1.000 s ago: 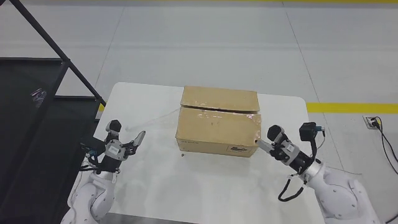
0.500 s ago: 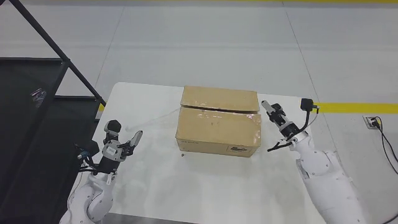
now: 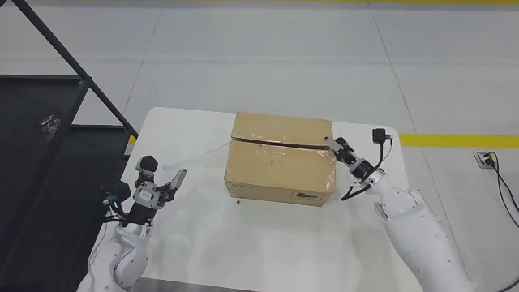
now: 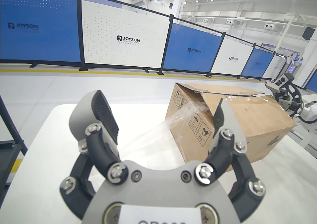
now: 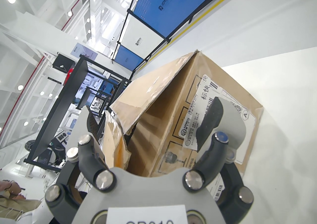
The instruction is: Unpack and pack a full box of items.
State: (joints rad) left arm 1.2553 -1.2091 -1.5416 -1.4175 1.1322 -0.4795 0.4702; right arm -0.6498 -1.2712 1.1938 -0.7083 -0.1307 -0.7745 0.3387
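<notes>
The right gripper (image 5: 152, 108) is spread wide and holds nothing. Its fingers straddle an upper corner of the cardboard box (image 3: 280, 158), one pad at the end face with the shipping label (image 5: 210, 86), the other over the top flap (whether either presses the card I cannot tell). The left gripper (image 4: 161, 99) is likewise wide open and empty, above the white table (image 3: 195, 239) on its left side, well apart from the box. The box sits mid-table, flaps down but split along the seam. A loose strip of clear tape (image 4: 171, 123) trails from the end nearer the left gripper.
</notes>
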